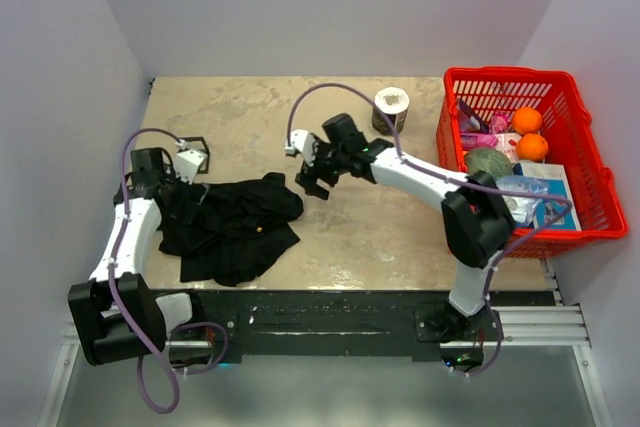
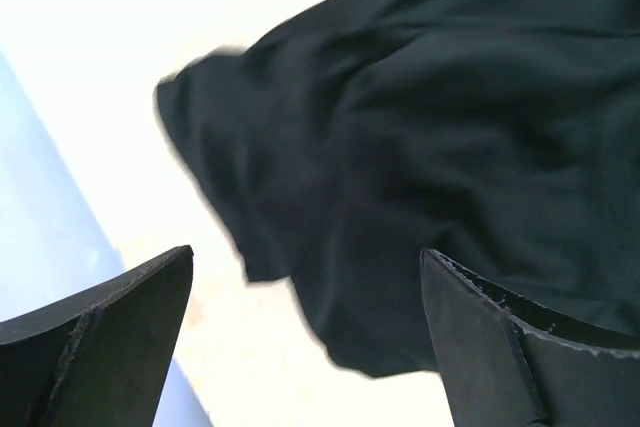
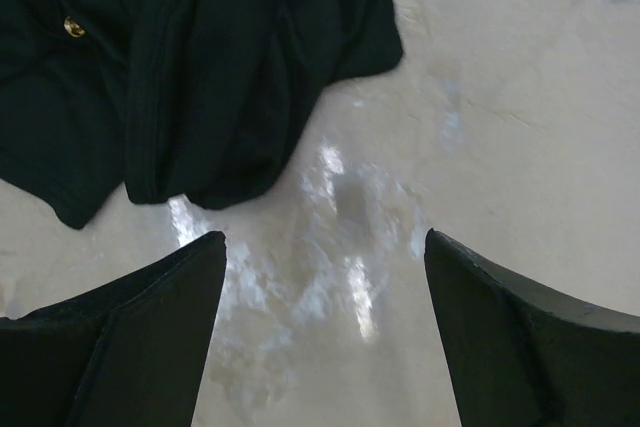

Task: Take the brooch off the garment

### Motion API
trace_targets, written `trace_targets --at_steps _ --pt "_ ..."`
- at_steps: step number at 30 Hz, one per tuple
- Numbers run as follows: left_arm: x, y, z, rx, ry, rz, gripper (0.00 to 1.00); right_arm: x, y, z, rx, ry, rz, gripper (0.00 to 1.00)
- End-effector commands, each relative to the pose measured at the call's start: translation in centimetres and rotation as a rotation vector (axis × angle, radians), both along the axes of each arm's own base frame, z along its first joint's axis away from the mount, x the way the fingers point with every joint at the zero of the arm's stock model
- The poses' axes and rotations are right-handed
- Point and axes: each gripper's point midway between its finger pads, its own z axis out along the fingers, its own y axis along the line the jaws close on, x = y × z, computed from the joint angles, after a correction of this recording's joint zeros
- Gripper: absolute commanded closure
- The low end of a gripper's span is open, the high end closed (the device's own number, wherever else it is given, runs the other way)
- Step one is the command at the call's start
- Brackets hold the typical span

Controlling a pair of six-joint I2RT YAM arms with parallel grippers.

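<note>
- Misgrip: our right gripper (image 3: 322, 242), jaws apart, may pinch shirt (image 3: 220, 67) folds, not the tiny brooch (image 3: 74, 27).
- Our left gripper (image 2: 305, 257), apart too, pins nothing; the shirt could lift.

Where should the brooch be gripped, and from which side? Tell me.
Probably pinch the brooch across its outer edge, coming straight down: it is a tiny round golden pin lying face-up on the garment, with folds around it. The open right gripper, over the table beside the cloth, looks nearer.
</note>
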Motion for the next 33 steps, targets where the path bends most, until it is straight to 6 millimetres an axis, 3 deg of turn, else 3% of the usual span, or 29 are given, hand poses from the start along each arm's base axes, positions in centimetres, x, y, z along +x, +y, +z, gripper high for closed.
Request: trace_targets --at_steps 1,3,6,10,13,18,21,22,24,32,33 --pt "0.1 1.3 2.6 -0.003 -0.050 0.110 0.00 -0.7 6.6 2.5 0.101 -0.122 0.143 0.18" --pt "-0.3 1.6 3.0 -0.016 -0.063 0.166 0.00 -1.2 8.4 2.2 0.127 -0.107 0.156 0.20" --pt "-1.5 3.9 3.6 -0.033 -0.068 0.277 0.00 -2.4 11.0 3.0 0.199 -0.065 0.173 0.22" --pt "-3.5 9.6 4.0 -0.052 -0.072 0.455 0.02 -4.5 14.2 3.3 0.264 -0.033 0.198 0.21" --pt "-4.5 11.5 4.4 -0.048 -0.060 0.488 0.02 -4.9 15.5 2.9 0.288 -0.024 0.177 0.19" --pt "-5.6 10.5 4.5 -0.040 -0.039 0.434 0.02 -6.8 18.0 2.5 0.345 0.041 0.248 0.29" --pt "-5.6 9.0 3.6 -0.064 -0.021 0.425 0.02 -9.8 19.2 1.6 0.349 0.124 0.338 0.31" --pt "-5.0 8.4 3.5 -0.077 -0.032 0.419 0.02 -11.6 19.6 1.1 0.346 0.153 0.378 0.32" --pt "-4.3 7.6 3.4 -0.101 -0.049 0.407 0.02 -13.2 20.4 0.3 0.349 0.171 0.407 0.34" --pt "-3.9 6.2 3.1 -0.120 -0.055 0.366 0.02 -13.5 23.1 -1.0 0.409 0.205 0.349 0.35" --pt "-3.9 5.8 3.1 -0.122 -0.049 0.353 0.02 -13.6 23.4 -2.2 0.397 0.223 0.346 0.36"
